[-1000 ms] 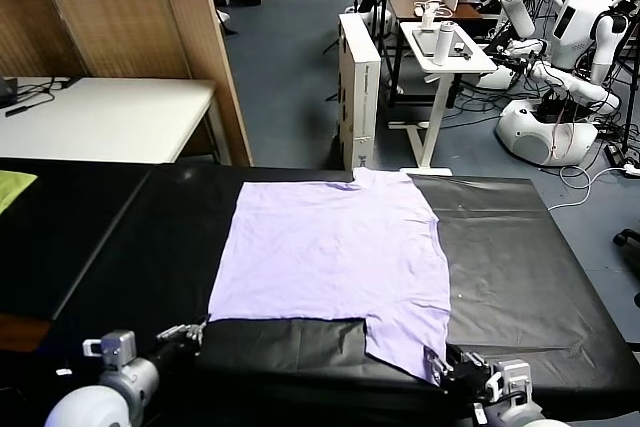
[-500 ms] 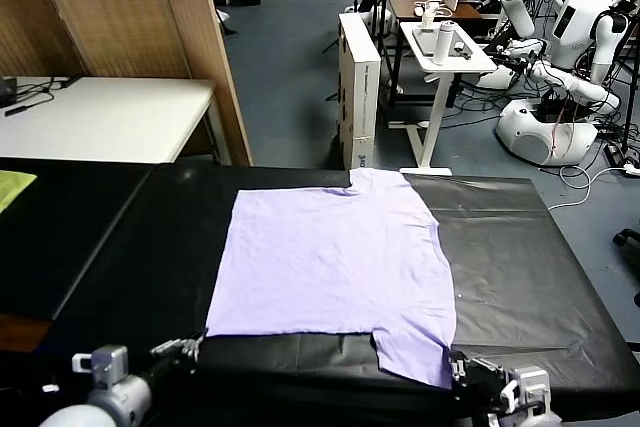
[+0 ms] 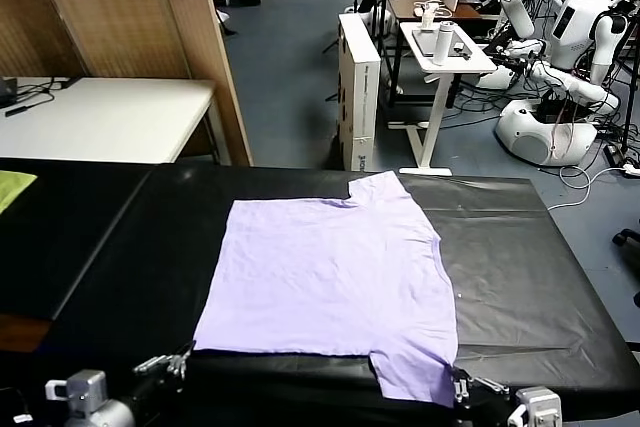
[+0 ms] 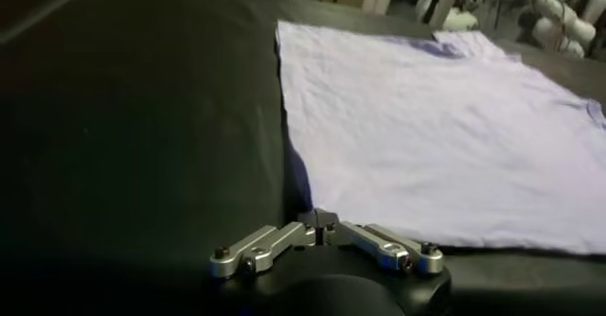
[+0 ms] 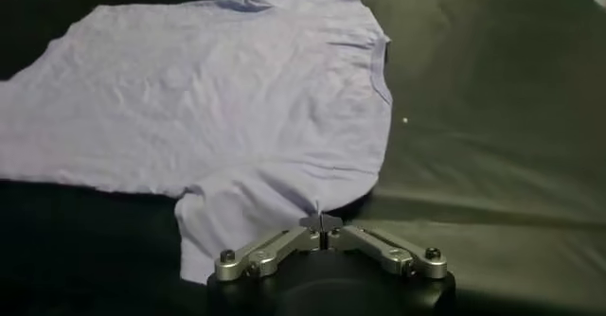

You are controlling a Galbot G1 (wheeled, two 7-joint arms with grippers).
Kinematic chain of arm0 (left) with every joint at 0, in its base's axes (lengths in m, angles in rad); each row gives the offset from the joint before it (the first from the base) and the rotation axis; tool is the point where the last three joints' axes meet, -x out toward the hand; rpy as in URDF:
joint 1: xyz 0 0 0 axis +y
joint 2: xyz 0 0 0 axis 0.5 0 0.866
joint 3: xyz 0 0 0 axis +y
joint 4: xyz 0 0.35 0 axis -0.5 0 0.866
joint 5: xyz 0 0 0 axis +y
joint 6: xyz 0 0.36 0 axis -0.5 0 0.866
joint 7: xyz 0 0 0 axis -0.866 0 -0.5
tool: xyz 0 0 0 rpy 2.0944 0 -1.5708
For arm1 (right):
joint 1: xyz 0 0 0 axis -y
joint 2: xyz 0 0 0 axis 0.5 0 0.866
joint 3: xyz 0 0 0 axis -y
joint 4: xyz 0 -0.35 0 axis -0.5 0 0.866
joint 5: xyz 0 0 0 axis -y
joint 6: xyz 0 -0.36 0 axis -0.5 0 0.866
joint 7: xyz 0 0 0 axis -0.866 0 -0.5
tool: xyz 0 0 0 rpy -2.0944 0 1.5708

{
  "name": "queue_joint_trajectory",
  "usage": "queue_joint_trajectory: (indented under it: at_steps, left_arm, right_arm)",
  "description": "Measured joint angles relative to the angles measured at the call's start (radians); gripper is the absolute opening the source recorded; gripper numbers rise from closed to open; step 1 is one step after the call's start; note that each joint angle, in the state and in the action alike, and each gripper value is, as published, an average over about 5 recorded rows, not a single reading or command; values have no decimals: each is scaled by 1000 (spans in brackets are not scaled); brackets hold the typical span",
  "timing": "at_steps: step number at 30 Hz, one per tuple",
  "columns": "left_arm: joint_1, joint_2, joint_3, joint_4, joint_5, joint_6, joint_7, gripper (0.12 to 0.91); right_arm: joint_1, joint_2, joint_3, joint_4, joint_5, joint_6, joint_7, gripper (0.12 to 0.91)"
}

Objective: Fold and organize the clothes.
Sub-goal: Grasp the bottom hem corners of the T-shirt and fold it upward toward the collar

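Lavender T-shirt (image 3: 330, 277) lies flat, plain side up, near edge pinched by closed left hand (image 3: 178, 361) and right hand (image 3: 458, 384).

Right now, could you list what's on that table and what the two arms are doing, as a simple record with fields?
Shirt: lavender T-shirt spread flat, plain side up, neck toward the right edge
Surface: black table
Left gripper: at the near edge, jaws shut on the shirt's near left corner
Right gripper: at the near edge, jaws shut on the near right sleeve's edge
Far sleeve: points away from the robot
Other cloth: yellow-green cloth at the far left, apart from the shirt
Folding: no fold made yet
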Motion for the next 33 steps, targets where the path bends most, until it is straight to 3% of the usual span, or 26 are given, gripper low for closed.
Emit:
queue_joint_trajectory:
  at_steps: [7, 17, 33]
  left_arm:
    - [-138, -21, 26, 43, -13, -18, -7, 157]
    - [-278, 2, 61, 108, -11, -27, -20, 157]
    - [-483, 53, 203, 274, 11, -40, -20, 157]
  right_arm:
    - [191, -41, -32, -100, 74, 35, 19, 140]
    - [459, -112, -126, -284, 111, 65, 33, 140]
    - [731, -118, -312, -481, 105, 68, 72, 140]
